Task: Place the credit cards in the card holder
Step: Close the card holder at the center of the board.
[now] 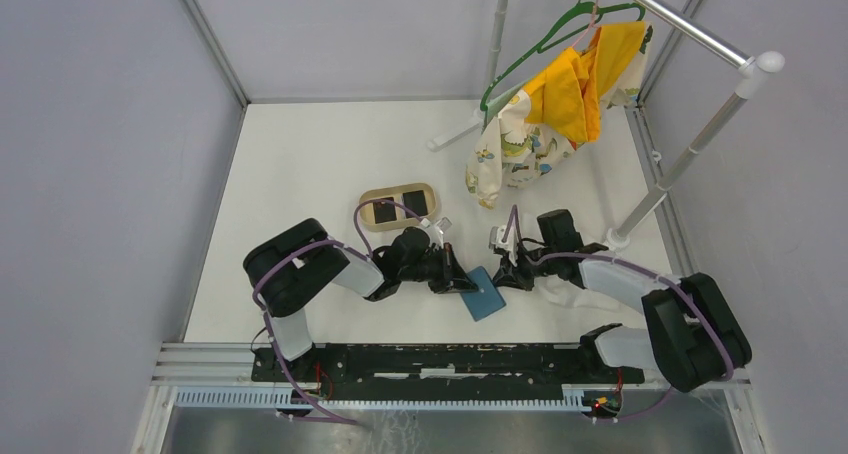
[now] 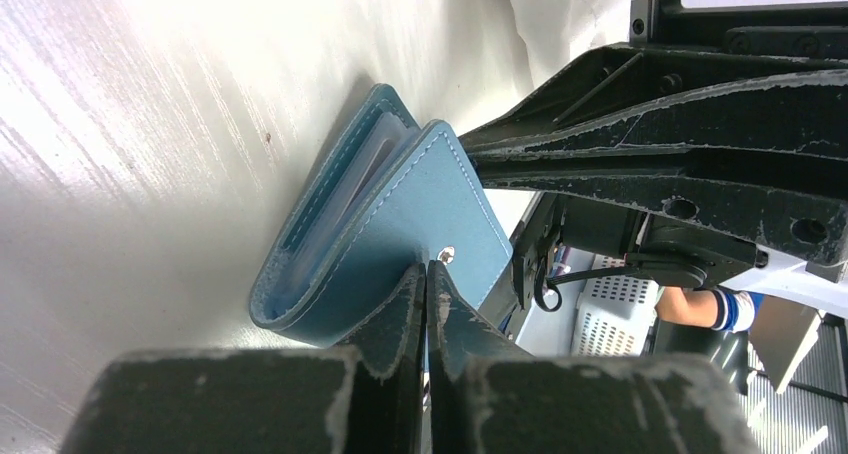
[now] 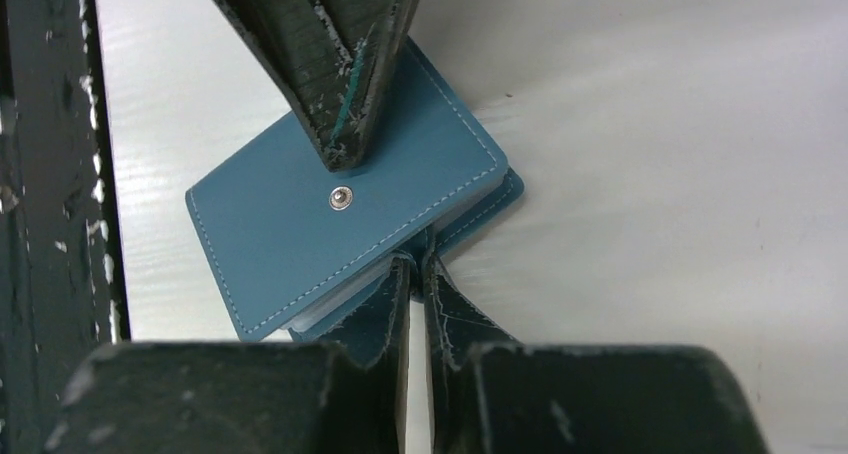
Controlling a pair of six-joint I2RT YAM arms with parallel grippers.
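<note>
presently the wallet (image 1: 484, 294) is found just beside the tray (image 1: 363, 214), gripped at one edge: the left claw (image 2: 428, 269) is shut and pressing down on the top flap, the right claw (image 3: 417, 264) seemingly shut on the lower flap. two black cards (image 1: 385, 212) are seen in the tray.

The top camera looks steeply down from above and behind the arm bases (image 1: 290, 342), far enough off to hold the whole table (image 1: 300, 154) and both the left claw (image 1: 462, 277) and right claw (image 1: 503, 272). Each wrist camera sits right behind its own fingers (image 2: 395, 314), looking along them at close range. Both share the card holder (image 2: 400, 214) just ahead of the claw, with the opposite claw beyond it.
</note>
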